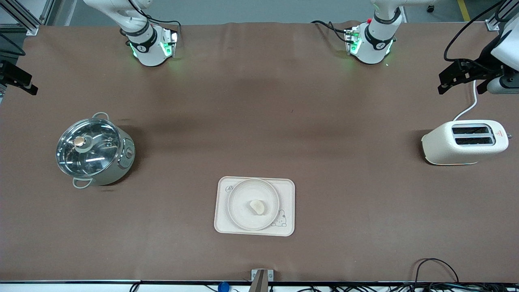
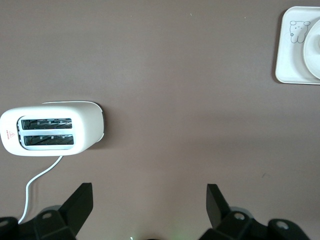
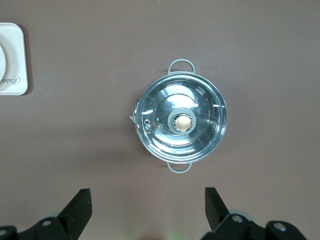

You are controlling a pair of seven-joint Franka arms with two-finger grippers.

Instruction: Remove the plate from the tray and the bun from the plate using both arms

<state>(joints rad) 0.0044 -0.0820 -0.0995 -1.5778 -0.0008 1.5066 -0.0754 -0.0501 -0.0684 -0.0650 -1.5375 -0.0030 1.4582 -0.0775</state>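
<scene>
We find the bun lying on the plate, which sits on the rabbit tray near the front camera, mid-table. The left claw hangs wide and empty above the toaster; the right claw — equally wide, empty — hangs above the lidded pot. Both arms wait.

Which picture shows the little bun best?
The front view: the bun lies in full sight on the plate. The left wrist view shows only the plate's edge, the right wrist view just a sliver of it, and neither shows the bun.
</scene>
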